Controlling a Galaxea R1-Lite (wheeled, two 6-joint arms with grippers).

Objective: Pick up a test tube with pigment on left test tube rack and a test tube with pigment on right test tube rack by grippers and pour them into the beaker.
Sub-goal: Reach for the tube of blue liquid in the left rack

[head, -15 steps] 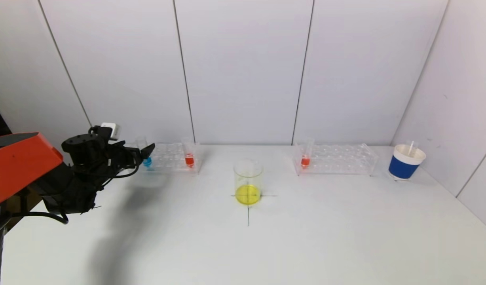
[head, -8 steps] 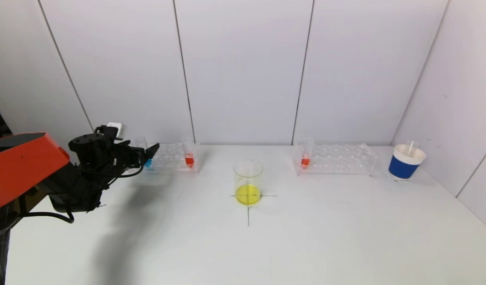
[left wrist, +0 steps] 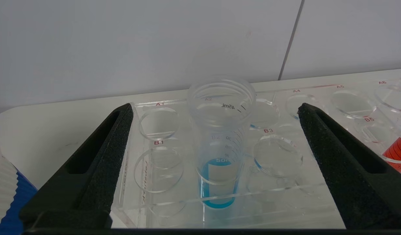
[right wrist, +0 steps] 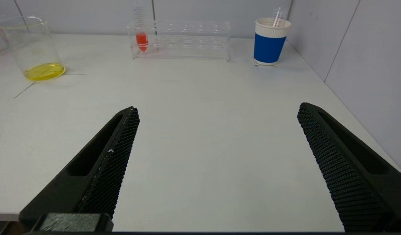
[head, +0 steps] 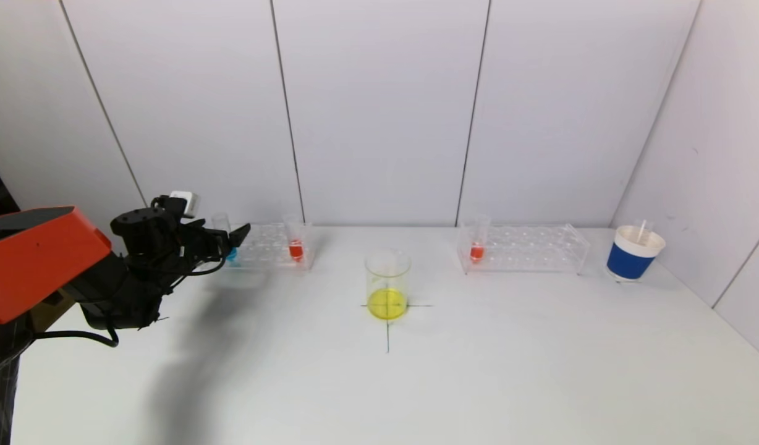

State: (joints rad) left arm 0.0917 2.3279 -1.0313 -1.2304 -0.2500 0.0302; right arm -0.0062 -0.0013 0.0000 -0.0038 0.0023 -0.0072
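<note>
Over at the left test tube rack (head: 269, 246) the left gripper (left wrist: 216, 130) hangs with its fingers spread wide on either side of the blue-pigment tube (left wrist: 220, 153), which stands upright in its hole, untouched. A red-pigment tube (head: 296, 242) sits further along the same rack. The beaker (head: 387, 284), with yellow liquid in the bottom, stands mid-table. The right gripper (right wrist: 216, 130) waits high at the near edge, equally wide, well short of the right test tube rack (right wrist: 181, 40) and its red tube (right wrist: 141, 37).

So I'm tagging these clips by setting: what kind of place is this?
Probably a mock chemistry-lab bench: clear test tube racks holding tubes of coloured liquid, a glass beaker with yellow liquid on a marked cross, all on a white table enclosed by plain white panels.
</note>
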